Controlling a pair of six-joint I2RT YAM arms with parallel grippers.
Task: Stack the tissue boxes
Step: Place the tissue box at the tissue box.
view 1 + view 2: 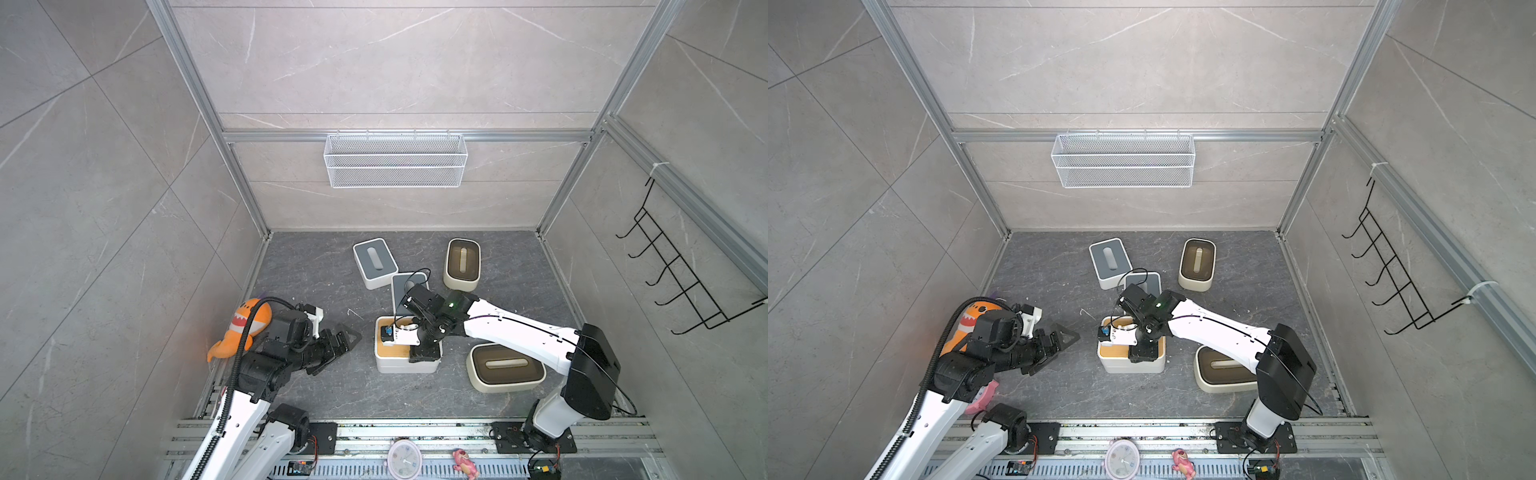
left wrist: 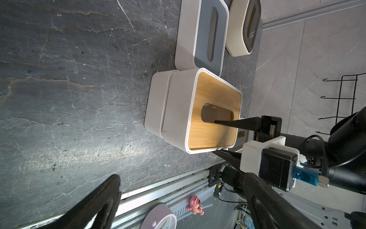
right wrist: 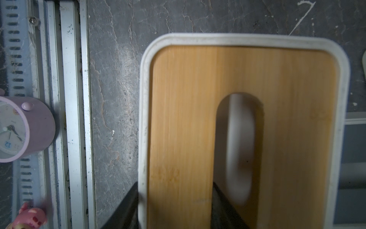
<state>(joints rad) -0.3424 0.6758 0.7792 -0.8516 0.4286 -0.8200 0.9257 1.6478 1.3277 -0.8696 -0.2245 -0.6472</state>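
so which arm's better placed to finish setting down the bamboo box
Right. The right gripper is shut on the bamboo box wall, one jaw inside its slot, atop the lower white box. The left gripper is open beside them, holding nothing.

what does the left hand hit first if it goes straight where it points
The left hand would likely meet the white side of the bamboo-lidded tissue box first; depth is unclear.
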